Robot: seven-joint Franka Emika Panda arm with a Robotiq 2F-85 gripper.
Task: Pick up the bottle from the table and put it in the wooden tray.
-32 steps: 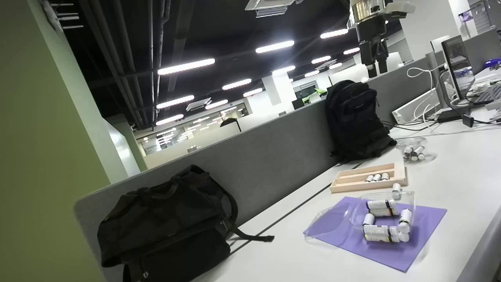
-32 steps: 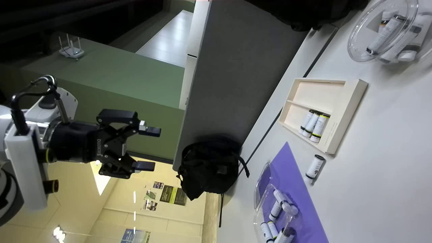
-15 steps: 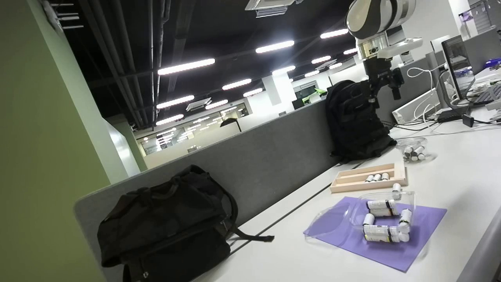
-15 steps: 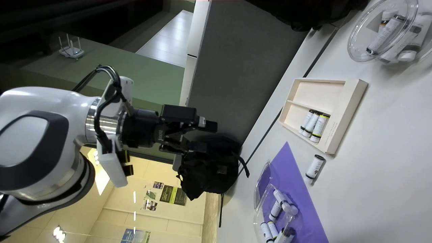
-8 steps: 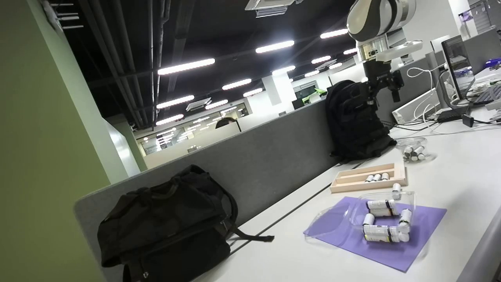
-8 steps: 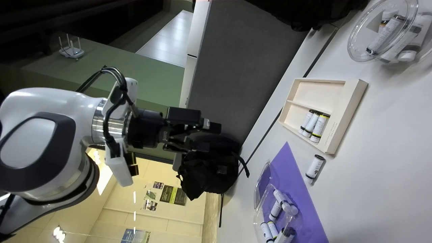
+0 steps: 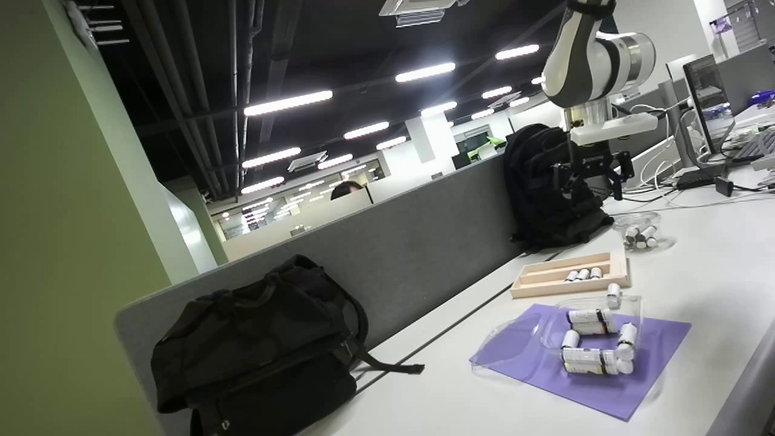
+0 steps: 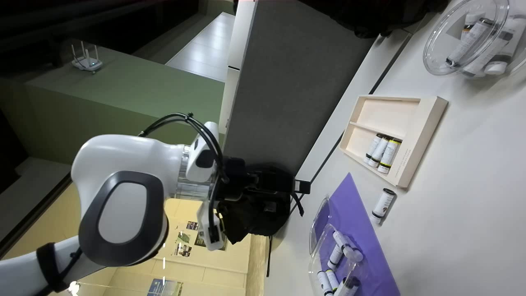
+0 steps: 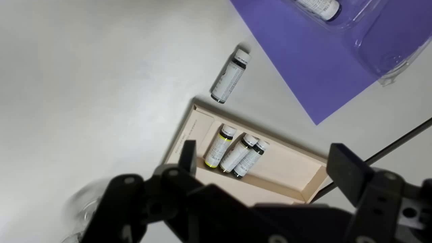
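Observation:
A white-labelled bottle (image 9: 230, 78) with a white cap lies on its side on the white table (image 9: 101, 60), between the wooden tray and the purple mat. It also shows in both exterior views (image 7: 613, 294) (image 8: 383, 204). The pale wooden tray (image 9: 287, 163) holds three similar bottles (image 9: 217, 148) in one compartment; it shows in both exterior views (image 7: 575, 289) (image 8: 421, 144). My gripper (image 9: 265, 154) is open and empty, well above the table. In the wrist view its fingers frame the tray, and the lone bottle is beyond them. In an exterior view one finger of the gripper (image 8: 303, 187) is hidden.
The purple mat (image 9: 303, 74) carries a clear box with several bottles (image 7: 587, 356) and a clear lid (image 9: 398, 60). A clear round container (image 8: 466, 37) with several bottles stands past the tray. A grey partition (image 7: 424, 236) and two black backpacks (image 7: 551, 188) (image 7: 254, 345) line the back.
The arm has come down into view, and the gripper has lowered toward the table. It stays open. The bottles, tray and mat have not moved. A head shows behind the partition.

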